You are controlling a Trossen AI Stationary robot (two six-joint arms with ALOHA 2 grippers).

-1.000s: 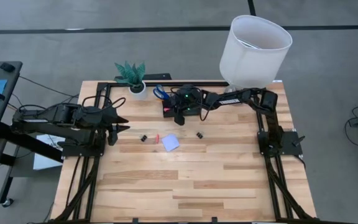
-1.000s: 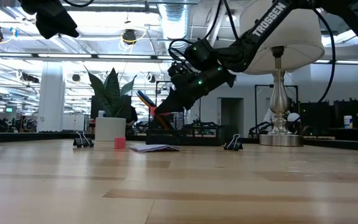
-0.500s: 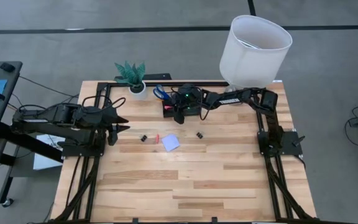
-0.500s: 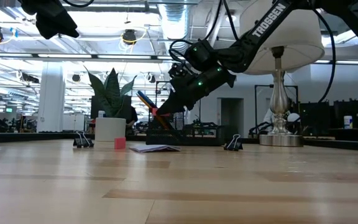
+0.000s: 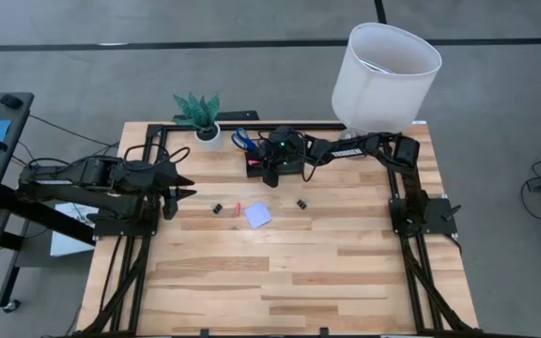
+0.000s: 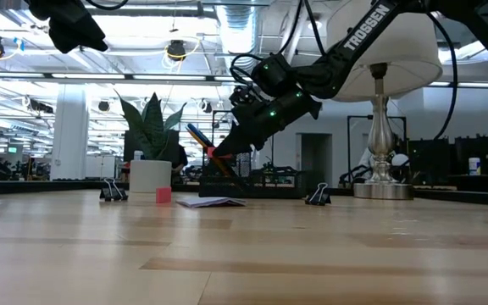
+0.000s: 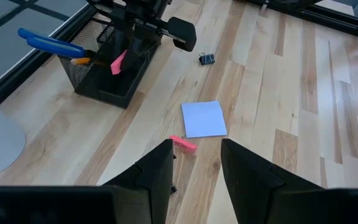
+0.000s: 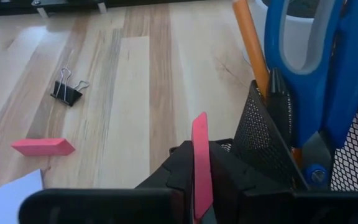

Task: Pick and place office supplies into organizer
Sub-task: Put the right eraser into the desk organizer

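— What are your fingers doing?
— My right gripper (image 8: 199, 180) pinches a flat pink eraser (image 8: 200, 163) upright, just above the black mesh organizer (image 8: 267, 140) holding blue-handled scissors (image 8: 328, 56). My left gripper (image 7: 194, 163) hangs half-spread, holding nothing, over the bare table left of the note pad (image 7: 203, 119).
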